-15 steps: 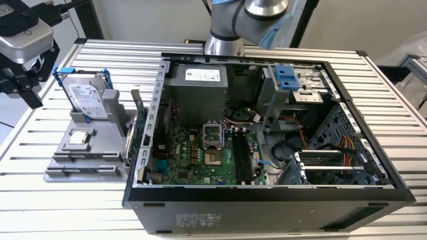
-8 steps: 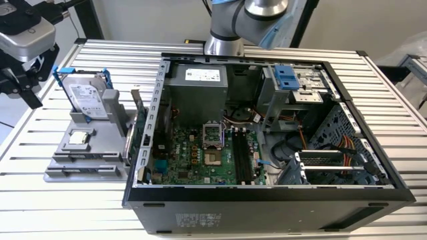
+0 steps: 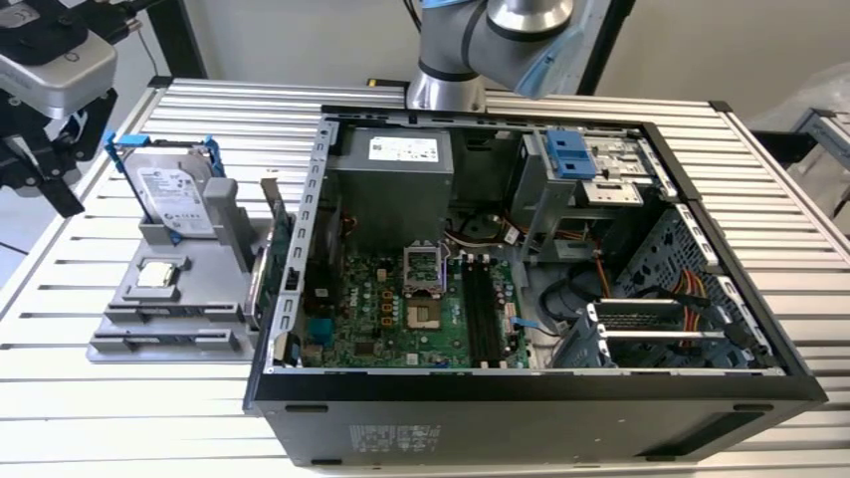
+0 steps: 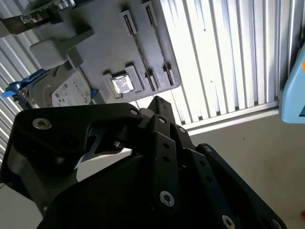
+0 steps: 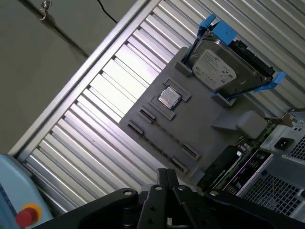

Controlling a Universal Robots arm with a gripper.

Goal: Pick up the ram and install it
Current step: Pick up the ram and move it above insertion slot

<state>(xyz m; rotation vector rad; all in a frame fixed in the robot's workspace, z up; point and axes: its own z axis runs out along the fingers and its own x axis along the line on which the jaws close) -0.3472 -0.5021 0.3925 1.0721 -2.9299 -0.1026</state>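
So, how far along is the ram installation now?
Nothing looks done yet. The ram stands at the grey holder beside the case, and the motherboard's long slots look empty. The gripper hovers near the holder, not touching the ram. Picking and installing both remain.

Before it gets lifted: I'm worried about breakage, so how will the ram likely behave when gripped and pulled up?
Likely stiff and light: the ram looks like a thin green board with black chips. Standing on edge at the gray holder, it may tip if nudged sideways. Its bare chips probably dislike hard squeezing.
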